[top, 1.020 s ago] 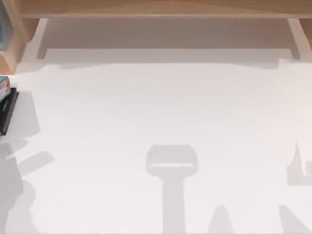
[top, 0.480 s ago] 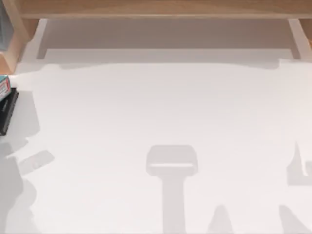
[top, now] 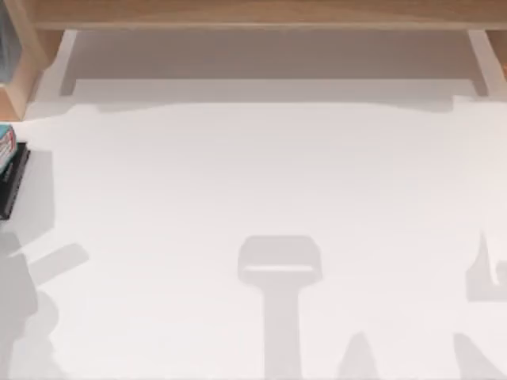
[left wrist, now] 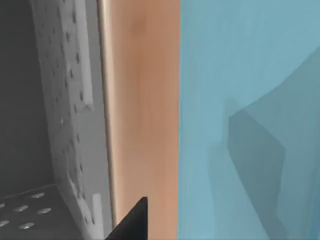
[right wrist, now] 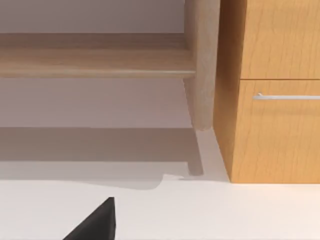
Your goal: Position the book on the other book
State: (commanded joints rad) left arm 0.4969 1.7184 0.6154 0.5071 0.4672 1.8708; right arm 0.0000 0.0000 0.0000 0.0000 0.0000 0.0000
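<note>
No text, label, brand or number could be read; any lettering on the black book (top: 13,184) at nine o'clock was illegible.

Smooth pale teal flat surface (left wrist: 250,100), crossed by angular darker shadows. Directly beside it, upright light wooden board (left wrist: 142,100), its long edge meeting the teal surface in a straight line. Beyond the board, white perforated panel (left wrist: 70,100) dotted with small holes, adjoining a plain grey wall (left wrist: 22,90). Below the wall, grey perforated floor plate (left wrist: 25,210). Black pointed gripper fingertip (left wrist: 132,222) overlapping the lower part of the wooden board.
</note>
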